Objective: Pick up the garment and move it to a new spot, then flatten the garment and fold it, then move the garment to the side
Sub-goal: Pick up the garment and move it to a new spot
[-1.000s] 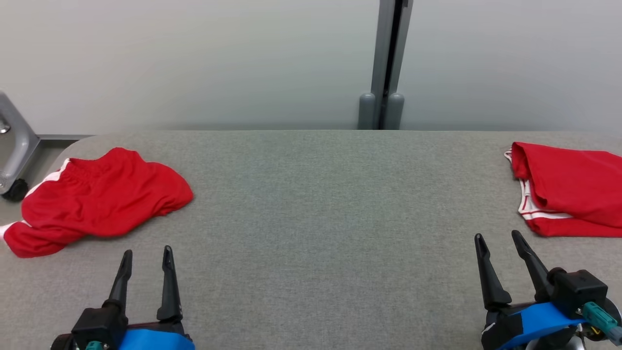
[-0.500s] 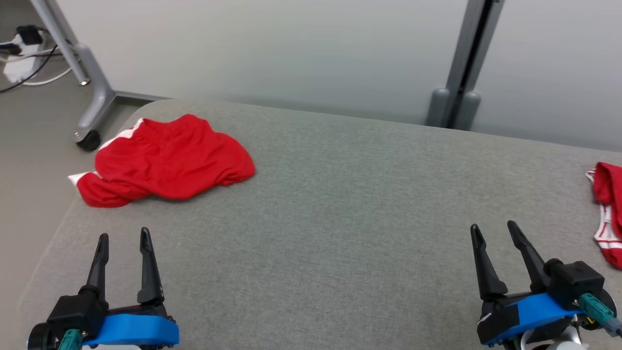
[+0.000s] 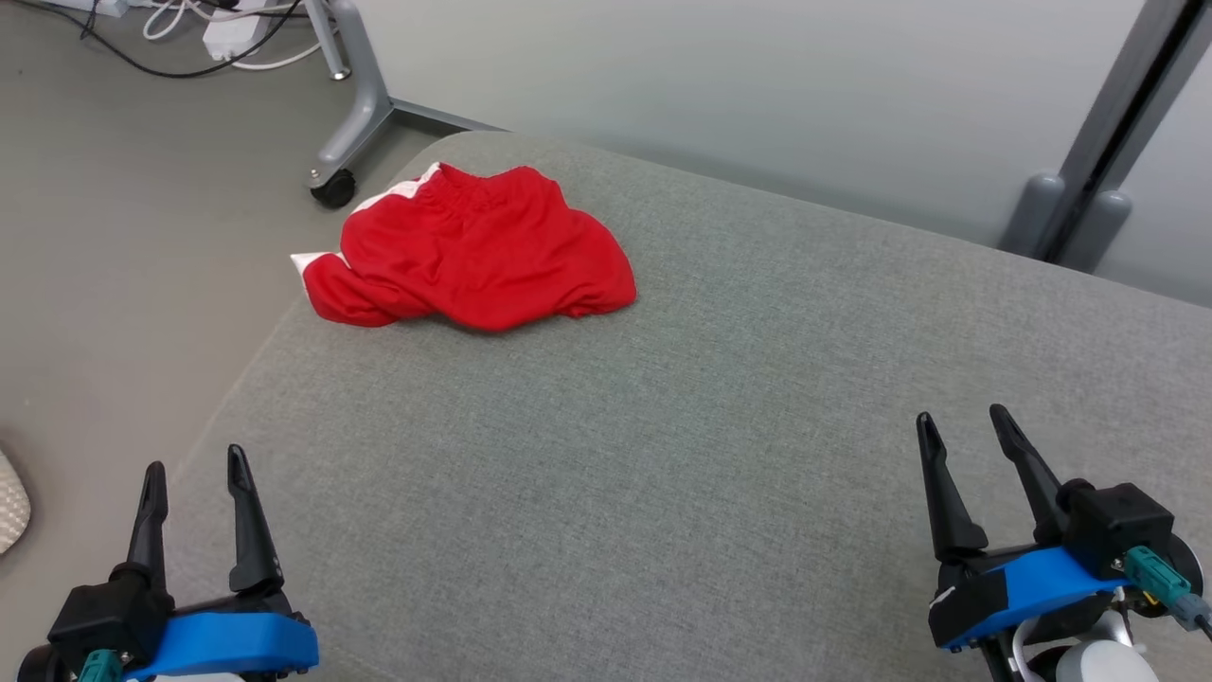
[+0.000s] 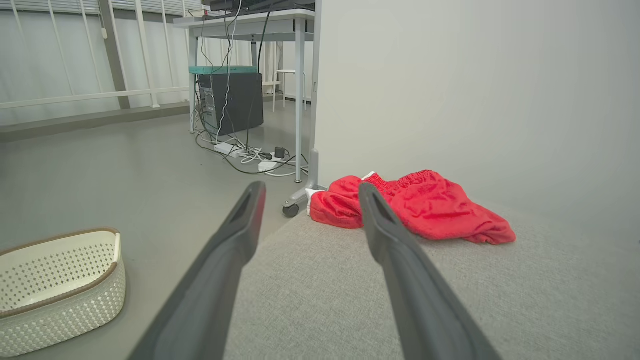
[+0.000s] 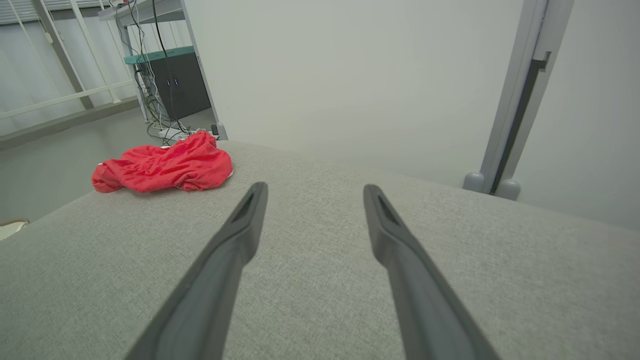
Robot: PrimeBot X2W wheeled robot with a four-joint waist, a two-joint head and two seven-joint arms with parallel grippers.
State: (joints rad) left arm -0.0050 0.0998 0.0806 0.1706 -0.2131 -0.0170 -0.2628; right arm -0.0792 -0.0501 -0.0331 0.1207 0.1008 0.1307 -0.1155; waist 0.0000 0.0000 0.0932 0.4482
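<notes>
The grey fabric-covered surface [image 3: 682, 445] runs from 10 o'clock to 4 o'clock across the head view. Its broad middle lies bare, which I judge is the room kept for flattening and folding. Behind it, from 12 to 2 o'clock, stands a pale partition wall [image 3: 710, 76]. Grey floor [image 3: 133, 218] shows off the surface's left end at 9 to 11 o'clock. The garment, a pair of red shorts [image 3: 483, 251] with white side trim and a gathered waistband, lies crumpled in a heap at 11 o'clock, on the far left corner of the surface. One white-edged bit seems to hang just past the edge, though the angle makes that hard to settle. Nothing touches the shorts, so the first step, picking them up, is not yet begun. A cream perforated basket [image 4: 55, 285] sits on the floor at 8 o'clock in the left wrist view, well apart from the shorts. The left claw [image 3: 194, 458] hangs at 7 o'clock over the near left corner, spread wide and holding nothing, its fingers pointing toward the shorts. It is the nearer of the two, so I judge it the likelier to reach. The right claw [image 3: 961, 414] hangs at 4 o'clock, equally wide and holding nothing, well apart from the garment. A black caster [image 3: 333, 187] of a grey stand rests on the floor just beyond the shorts.
</notes>
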